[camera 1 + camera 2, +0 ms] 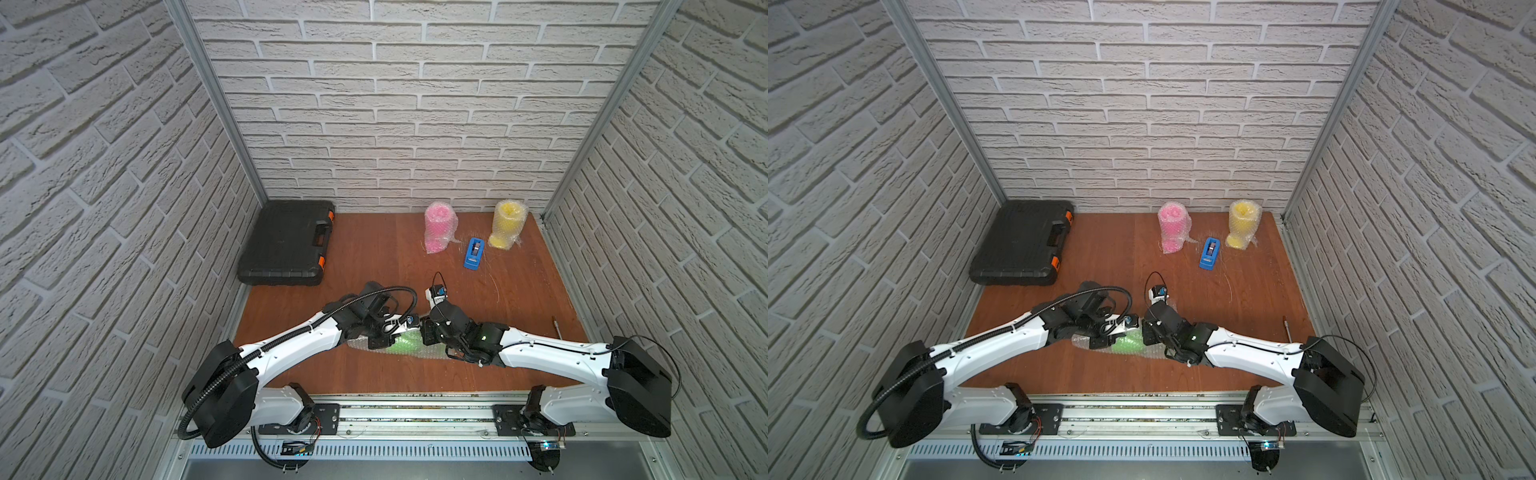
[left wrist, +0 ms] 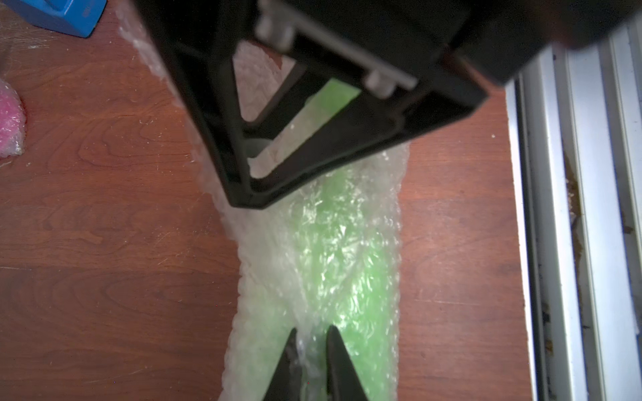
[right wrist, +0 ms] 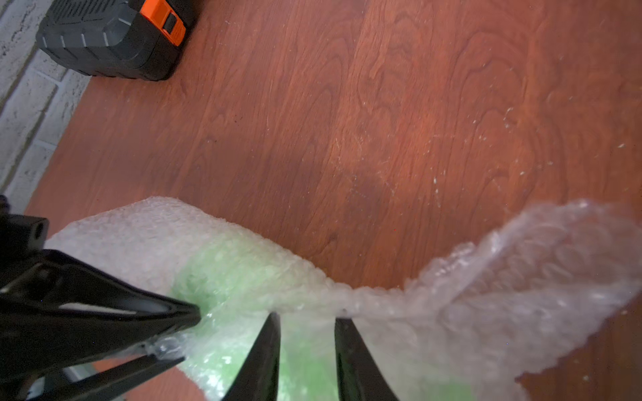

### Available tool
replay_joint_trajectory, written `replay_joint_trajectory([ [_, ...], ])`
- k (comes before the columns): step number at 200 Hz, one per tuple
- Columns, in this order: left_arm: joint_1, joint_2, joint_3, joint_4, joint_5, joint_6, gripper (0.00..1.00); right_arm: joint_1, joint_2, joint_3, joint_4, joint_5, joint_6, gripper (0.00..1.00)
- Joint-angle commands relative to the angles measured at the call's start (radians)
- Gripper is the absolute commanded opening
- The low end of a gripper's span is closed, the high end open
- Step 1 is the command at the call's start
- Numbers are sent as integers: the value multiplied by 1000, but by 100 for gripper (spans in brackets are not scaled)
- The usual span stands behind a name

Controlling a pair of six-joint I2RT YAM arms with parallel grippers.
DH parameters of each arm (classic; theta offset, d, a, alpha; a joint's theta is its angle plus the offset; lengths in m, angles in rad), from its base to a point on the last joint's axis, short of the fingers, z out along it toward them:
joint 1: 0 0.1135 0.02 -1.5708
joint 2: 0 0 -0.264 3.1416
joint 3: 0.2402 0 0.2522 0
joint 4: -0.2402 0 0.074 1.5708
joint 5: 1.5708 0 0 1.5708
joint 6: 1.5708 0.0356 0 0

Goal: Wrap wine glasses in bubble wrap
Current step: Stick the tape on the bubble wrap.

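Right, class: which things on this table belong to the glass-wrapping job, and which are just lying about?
Job in hand: green goblet, lying in bubble wrap; pink goblet and yellow goblet, already wrapped; blue tape dispenser.
Lying about: black case; small thin tool near the table's right edge.

A green goblet (image 1: 402,345) in bubble wrap (image 1: 430,354) lies on the table (image 1: 374,257).

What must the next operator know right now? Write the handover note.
Left tool: part open at the bubble wrap around the green goblet, lying near the front edge.
Right tool: jaws apart at the wrap's pinched waist.
Done: pink goblet and yellow goblet stand wrapped at the back.
To do: finish and secure the green bundle; blue tape dispenser sits between those two.
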Motion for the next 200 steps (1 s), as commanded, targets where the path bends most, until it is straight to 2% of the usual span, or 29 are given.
replay_joint_trajectory([
  [1, 3, 16, -24, -57, 18, 2, 15, 3, -1, -34, 56, 138, -31, 42],
  [21, 3, 15, -24, -59, 15, 2, 15, 3, -17, -56, 26, 192, -37, 52],
  [55, 3, 13, -24, -65, 11, 2, 15, 2, -70, -35, -150, 304, -14, 70],
  [87, 3, 18, -23, -62, 15, 2, 15, -12, -169, 33, -322, 322, -8, 77],
  [111, 3, 19, -22, -60, 16, 2, 15, -31, -231, 84, -385, 207, -15, 77],
  [153, 3, 18, -21, -65, 16, 3, 15, -59, -256, 149, -369, -116, 20, 75],
  [200, 3, 15, -17, -70, 16, 3, 15, -75, -202, 174, -268, -303, 130, 72],
])
